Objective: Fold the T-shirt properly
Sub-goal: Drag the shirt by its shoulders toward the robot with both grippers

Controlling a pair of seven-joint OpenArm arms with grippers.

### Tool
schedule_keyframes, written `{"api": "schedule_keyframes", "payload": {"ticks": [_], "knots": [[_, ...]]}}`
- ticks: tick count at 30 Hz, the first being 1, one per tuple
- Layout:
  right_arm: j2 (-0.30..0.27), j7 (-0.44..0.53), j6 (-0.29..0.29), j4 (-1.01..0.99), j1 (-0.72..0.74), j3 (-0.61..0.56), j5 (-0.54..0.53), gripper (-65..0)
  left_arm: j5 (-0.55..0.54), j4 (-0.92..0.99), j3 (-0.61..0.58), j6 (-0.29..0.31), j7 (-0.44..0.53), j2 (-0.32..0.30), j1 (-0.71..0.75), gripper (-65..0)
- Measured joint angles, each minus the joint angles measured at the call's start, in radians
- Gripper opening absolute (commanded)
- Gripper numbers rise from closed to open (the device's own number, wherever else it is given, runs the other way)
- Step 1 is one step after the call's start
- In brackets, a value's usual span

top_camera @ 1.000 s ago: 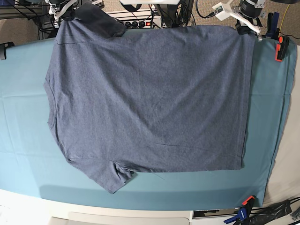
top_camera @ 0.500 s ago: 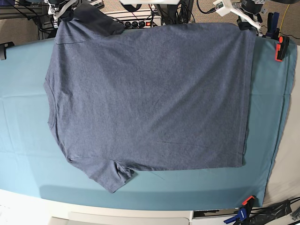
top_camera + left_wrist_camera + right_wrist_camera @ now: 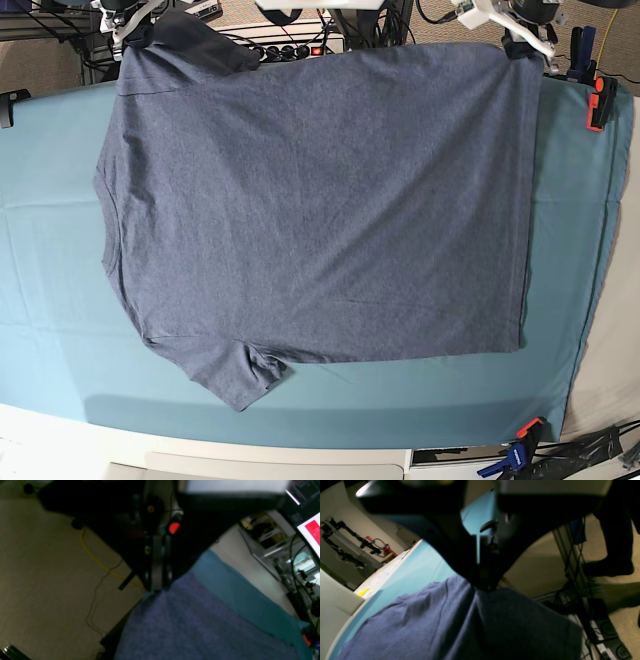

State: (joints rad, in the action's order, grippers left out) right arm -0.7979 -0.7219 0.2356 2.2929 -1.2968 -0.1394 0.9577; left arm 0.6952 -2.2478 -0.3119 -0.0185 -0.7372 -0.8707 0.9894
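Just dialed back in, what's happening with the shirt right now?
Both arms are holding the T-shirt along its far edge. The left gripper is shut on the hem corner, the right gripper on the fabric near the shoulder. The shirt lies spread flat, plain side up, on the teal table cloth, with its far edge at the table's back edge. No fold has been made yet.

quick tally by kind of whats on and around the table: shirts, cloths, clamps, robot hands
T-shirt: 1
teal table cloth: 1
clamps: 2, one orange clamp at the far right edge, one blue-and-orange clamp at the near right edge
hands: 2, left hand and right hand, both shut on the T-shirt's far edge
Total: 6
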Motion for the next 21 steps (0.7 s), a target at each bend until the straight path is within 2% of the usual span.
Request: {"api": "schedule_keyframes", "payload": {"ticks": [11, 16, 18, 21], "knots": [[0.0, 0.0, -0.001, 0.0, 0.0, 0.0, 0.014, -65.0, 0.0, -0.003, 0.0, 0.0, 0.0, 0.0, -0.001, -65.0], [0.0, 0.0, -0.051, 0.0, 0.0, 0.0, 0.063, -65.0, 0.0, -0.003, 0.0, 0.0, 0.0, 0.0, -0.002, -65.0], [0.0, 0.001, -0.077, 0.0, 0.0, 0.0, 0.069, -65.0, 0.019, -0.003, 0.0, -0.02, 0.0, 0.0, -0.003, -65.0], [0.0, 0.001, -0.083, 0.0, 0.0, 0.0, 0.091, -65.0, 0.055, -0.005, 0.0, -0.04, 0.0, 0.0, -0.015, -65.0]]}}
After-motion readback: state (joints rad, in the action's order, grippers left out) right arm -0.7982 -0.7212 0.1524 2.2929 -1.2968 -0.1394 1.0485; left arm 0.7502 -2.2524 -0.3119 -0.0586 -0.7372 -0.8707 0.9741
